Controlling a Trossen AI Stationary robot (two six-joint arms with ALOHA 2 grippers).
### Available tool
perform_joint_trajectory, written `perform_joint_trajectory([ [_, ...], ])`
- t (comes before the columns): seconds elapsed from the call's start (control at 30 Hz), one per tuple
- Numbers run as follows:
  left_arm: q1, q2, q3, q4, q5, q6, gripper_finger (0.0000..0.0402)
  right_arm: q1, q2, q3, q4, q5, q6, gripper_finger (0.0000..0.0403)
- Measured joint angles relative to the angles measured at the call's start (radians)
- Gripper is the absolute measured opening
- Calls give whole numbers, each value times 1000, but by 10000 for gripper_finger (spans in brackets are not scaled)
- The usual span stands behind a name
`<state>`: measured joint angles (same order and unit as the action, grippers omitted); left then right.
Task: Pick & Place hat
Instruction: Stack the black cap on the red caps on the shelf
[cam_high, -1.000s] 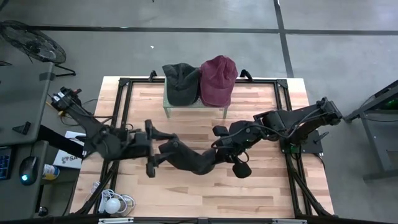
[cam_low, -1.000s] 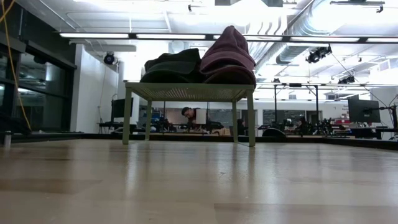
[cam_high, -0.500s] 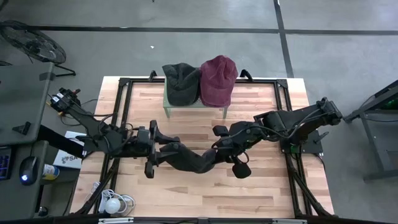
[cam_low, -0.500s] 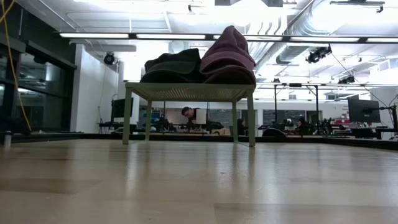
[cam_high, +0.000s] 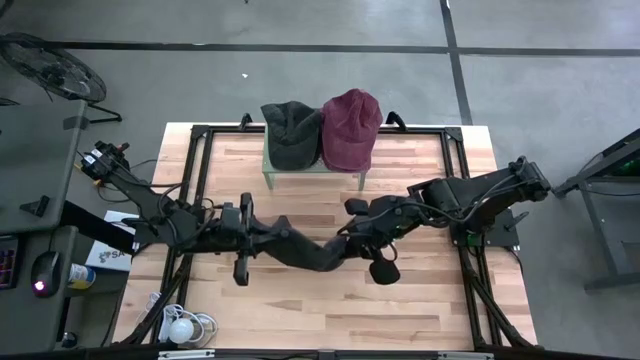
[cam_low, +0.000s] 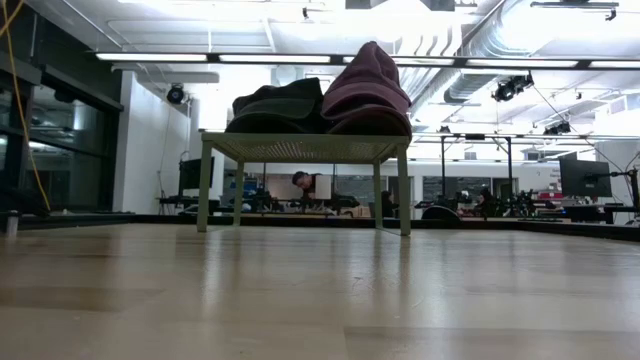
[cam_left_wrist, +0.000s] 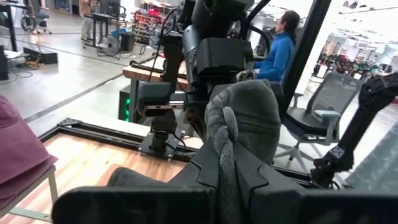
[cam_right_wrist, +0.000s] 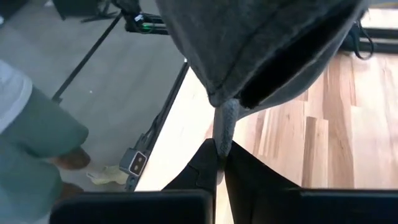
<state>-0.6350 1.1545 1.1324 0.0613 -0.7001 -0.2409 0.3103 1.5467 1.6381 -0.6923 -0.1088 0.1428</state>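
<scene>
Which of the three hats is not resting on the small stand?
The dark grey hat, held in mid-table between the left claw and right claw. The dark cap and maroon cap lie on the stand.

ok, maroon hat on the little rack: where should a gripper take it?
Probably by the crown of the maroon hat, coming straight down from above. It lies domed on the small rack, higher than the dark hat beside it, with nothing above it. The dark hat touches one side, so close the fingers front to back. Both grippers currently hold a grey hat.
</scene>
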Motion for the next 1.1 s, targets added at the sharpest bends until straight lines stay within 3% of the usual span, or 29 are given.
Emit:
perform_joint_trajectory([
  [0.33, 1, 1, 0, -5, -26, 0, 2, -10, -53, 0, -79, 58, 135, 97],
  [0.5, 13, 1, 0, -1, -83, 0, 1, -10, -144, 0, -213, 175, 207, 123],
  [0.7, 131, 7, 0, 66, -29, -6, 1, 9, -275, 0, -374, 363, 198, 127],
  [1.1, 434, 11, 0, 166, 162, -8, 0, 10, -484, 1, -553, 501, 105, 128],
])
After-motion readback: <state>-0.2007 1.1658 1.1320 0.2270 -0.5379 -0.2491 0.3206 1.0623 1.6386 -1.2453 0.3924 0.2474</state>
